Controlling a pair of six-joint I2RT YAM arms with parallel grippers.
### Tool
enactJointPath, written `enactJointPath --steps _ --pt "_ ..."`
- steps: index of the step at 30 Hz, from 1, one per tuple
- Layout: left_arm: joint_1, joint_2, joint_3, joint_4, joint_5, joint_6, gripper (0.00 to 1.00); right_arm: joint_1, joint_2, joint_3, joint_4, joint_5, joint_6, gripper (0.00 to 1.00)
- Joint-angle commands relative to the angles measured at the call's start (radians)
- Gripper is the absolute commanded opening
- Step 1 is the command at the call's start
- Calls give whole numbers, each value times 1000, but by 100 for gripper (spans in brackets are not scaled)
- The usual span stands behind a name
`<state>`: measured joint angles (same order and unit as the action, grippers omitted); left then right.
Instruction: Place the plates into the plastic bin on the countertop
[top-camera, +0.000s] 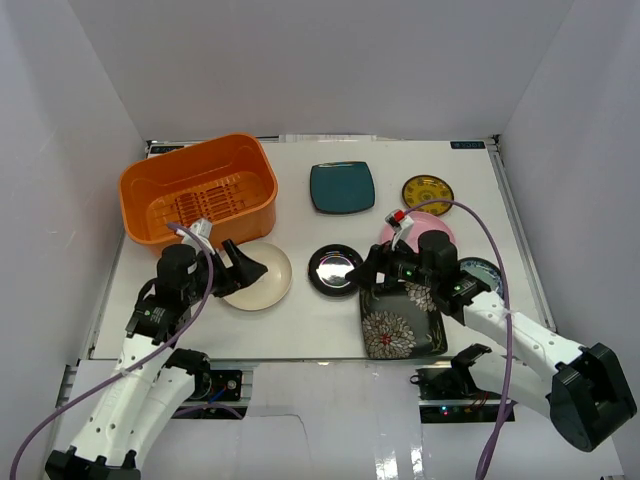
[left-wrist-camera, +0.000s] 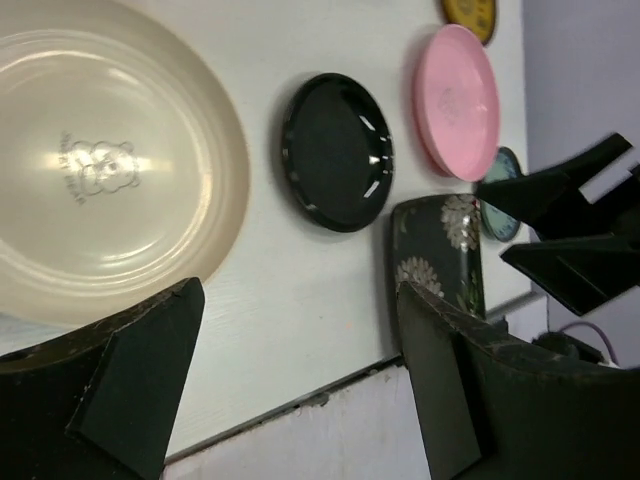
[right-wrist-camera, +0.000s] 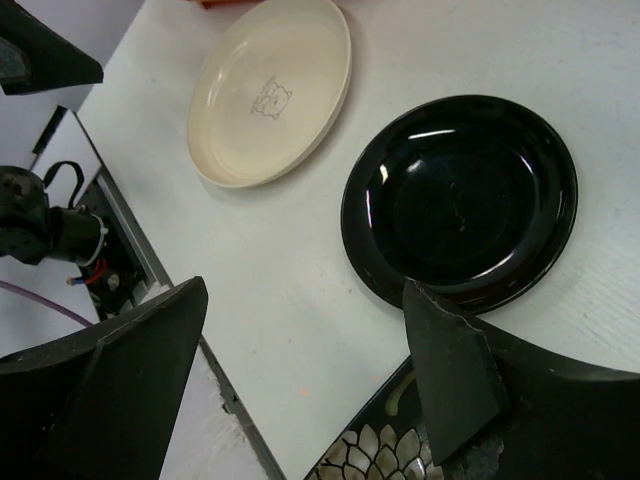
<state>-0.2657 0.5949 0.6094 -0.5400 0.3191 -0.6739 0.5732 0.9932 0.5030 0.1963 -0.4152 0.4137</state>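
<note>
Since the bin (top-camera: 245, 215) is empty, I'm on the first pickup. My left gripper (top-camera: 240, 266) hangs wide open by the cream plate (top-camera: 268, 282) on the table (top-camera: 300, 320), and the right gripper (top-camera: 372, 272) is open too, near the black plate (top-camera: 334, 268). Next I'd dip and pinch the cream rim.

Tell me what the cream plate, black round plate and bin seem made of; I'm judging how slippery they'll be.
Cream plate: probably melamine or plastic, satin; soft broad glare, printed bear.
Black round plate: high gloss with sharp highlights; glazed ceramic or lacquered plastic, can't tell.
Bin: moulded orange plastic, smooth, slotted base, rolled rim.
</note>
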Motion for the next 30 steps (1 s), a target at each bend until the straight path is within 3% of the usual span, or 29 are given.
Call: enactJointPath --steps 1,4,6,10,15,19,25,29,30 --pt "2 9 12 -113 -161 -49 89 31 -14 28 -3 117 -62 85" --pt "2 32 53 -285 -304 -131 83 36 -33 14 -35 191 -87 83" --pt "2 40 58 -331 -421 -220 81 37 -56 3 -60 266 -79 79" --pt "2 95 44 -387 -512 -323 81 36 -87 -6 -107 493 -88 75" --pt "2 264 -19 -253 -538 -334 81 36 -91 68 -185 674 -179 64" --pt "2 402 -108 -131 -557 -346 75 30 19 140 -239 779 -278 63" --pt "0 445 -163 -5 -637 -354 60 -7 270 272 -273 754 -393 67" --pt "0 456 -197 55 -652 -345 48 -27 436 334 -275 701 -438 67" --pt "0 457 -201 64 -649 -343 40 -30 500 345 -275 690 -443 66"
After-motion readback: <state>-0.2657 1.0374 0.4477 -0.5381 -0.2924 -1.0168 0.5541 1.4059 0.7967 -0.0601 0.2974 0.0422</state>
